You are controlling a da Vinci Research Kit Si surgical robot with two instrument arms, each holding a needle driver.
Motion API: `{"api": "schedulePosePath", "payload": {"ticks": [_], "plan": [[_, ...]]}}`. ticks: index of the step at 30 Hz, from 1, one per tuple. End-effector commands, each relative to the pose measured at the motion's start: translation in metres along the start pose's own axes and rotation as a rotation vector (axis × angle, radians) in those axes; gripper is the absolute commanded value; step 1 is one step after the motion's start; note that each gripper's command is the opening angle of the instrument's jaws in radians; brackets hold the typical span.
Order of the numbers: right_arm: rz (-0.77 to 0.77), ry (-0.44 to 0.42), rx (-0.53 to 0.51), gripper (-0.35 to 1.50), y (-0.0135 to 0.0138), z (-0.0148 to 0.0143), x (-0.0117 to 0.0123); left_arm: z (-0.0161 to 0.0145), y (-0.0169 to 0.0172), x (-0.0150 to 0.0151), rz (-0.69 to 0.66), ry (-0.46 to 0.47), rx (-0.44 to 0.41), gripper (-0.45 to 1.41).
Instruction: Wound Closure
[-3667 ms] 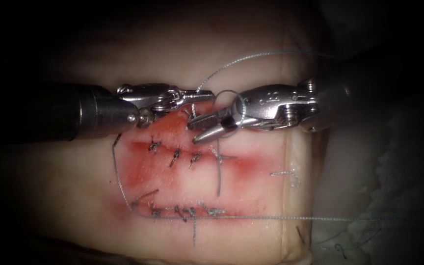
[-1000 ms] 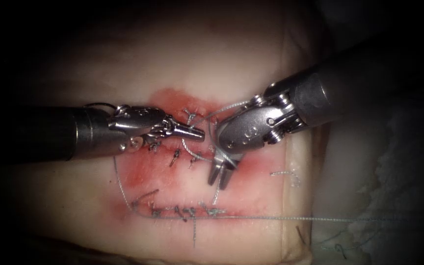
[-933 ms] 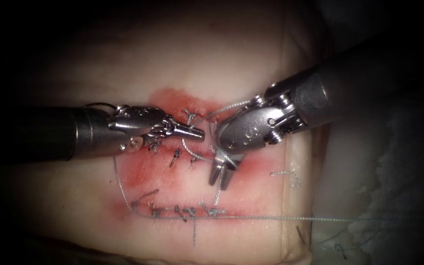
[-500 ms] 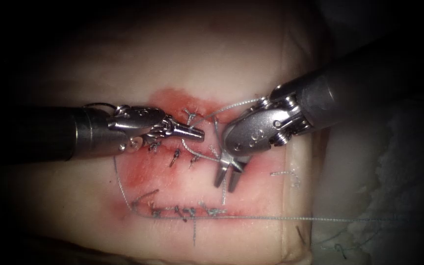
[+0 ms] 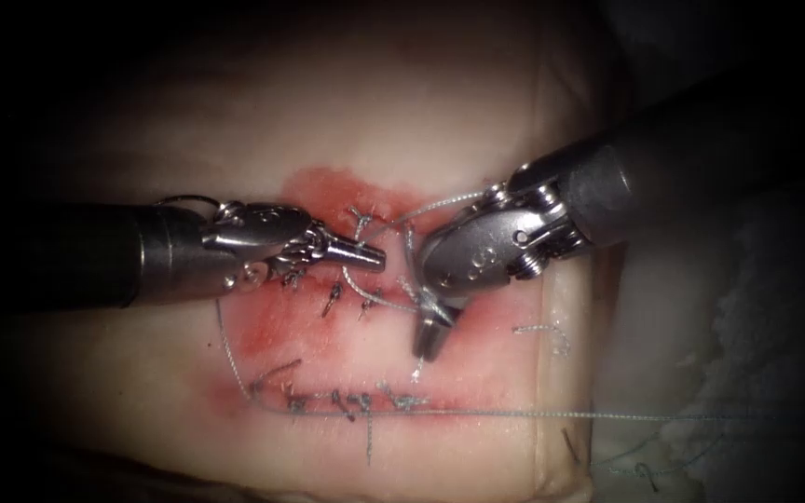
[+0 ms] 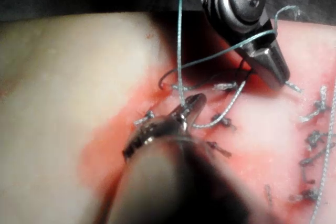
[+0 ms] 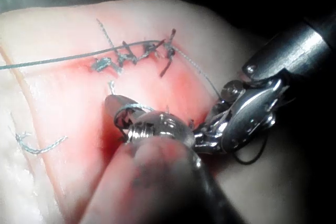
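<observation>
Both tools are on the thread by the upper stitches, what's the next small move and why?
Probably draw the right tool back rightward, pulling the short tail through the loop wrapped round its jaws, while the left tool holds its strand taut. Both look shut on thread.

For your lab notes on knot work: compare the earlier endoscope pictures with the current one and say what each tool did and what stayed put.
The right tool swung from level to pointing down over the tissue; its jaws, apart half a second ago, are now shut on the short tail, with the other strand looped around them. The left tool sank from above the upper stitch row onto it, then stayed, jaws shut on the thread. Both rows of stitches are unchanged.
</observation>
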Motion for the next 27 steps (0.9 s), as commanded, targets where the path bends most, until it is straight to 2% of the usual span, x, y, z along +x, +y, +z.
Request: {"api": "schedulePosePath", "payload": {"ticks": [1, 6, 9, 10, 11, 17, 25, 26, 27], "plan": [[0.001, -0.016, 0.034, -0.35, -0.0008, -0.0001, 0.0005, 0.0006, 0.0006, -0.0003, 0.002, 0.004, -0.002, -0.45], [0.065, -0.096, 0.204, -0.35, 0.0002, -0.0015, 0.0021, -0.0001, 0.0003, -0.0005, 0.002, 0.037, -0.014, -0.45], [0.142, -0.103, 0.384, -0.35, 0.0014, -0.0034, 0.0038, -0.0009, -0.0001, -0.0008, 0.001, 0.067, -0.021, -0.45], [0.168, -0.118, 0.421, -0.35, 0.0017, -0.0038, 0.0042, -0.001, -0.0002, -0.0009, 0.001, 0.069, -0.027, -0.45], [0.228, -0.168, 0.509, -0.35, 0.0023, -0.0049, 0.0052, -0.0013, -0.0005, -0.0011, 0.0, 0.077, -0.033, -0.45], [0.392, -0.259, 0.688, -0.35, 0.0037, -0.005, 0.0072, -0.002, -0.0018, -0.0004, 0.003, 0.115, -0.047, -0.45], [0.714, -0.584, 0.941, -0.35, 0.0036, -0.0026, 0.0082, -0.0029, -0.0042, 0.0018, 0.017, 0.163, -0.061, -0.45], [0.802, -0.648, 0.995, -0.35, 0.0032, -0.0014, 0.0084, -0.003, -0.0051, 0.0021, 0.018, 0.165, -0.056, -0.45], [0.835, -0.675, 1.018, -0.35, 0.003, -0.0008, 0.0085, -0.0031, -0.0055, 0.0023, 0.018, 0.168, -0.056, -0.45]]}}
